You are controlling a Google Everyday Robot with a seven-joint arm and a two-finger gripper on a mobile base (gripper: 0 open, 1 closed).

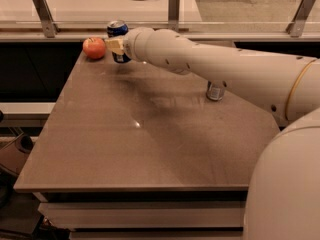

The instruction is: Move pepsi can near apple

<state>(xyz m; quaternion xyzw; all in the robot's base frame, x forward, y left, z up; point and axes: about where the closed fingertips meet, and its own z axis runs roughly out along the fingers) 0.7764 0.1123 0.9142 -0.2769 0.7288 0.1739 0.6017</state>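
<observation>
I read the gripper [116,45] at the far-left corner of the table [150,149], clamped on the pepsi can [118,29], whose long axis is vertical, just beside the apple [94,48] on its left, so I judge only set-down and release are needed.

Tool [117,46] w/ pepsi can [117,28] at table [150,151] back-left, just R of apple [94,48]; 2nd can [215,91] far R.
</observation>
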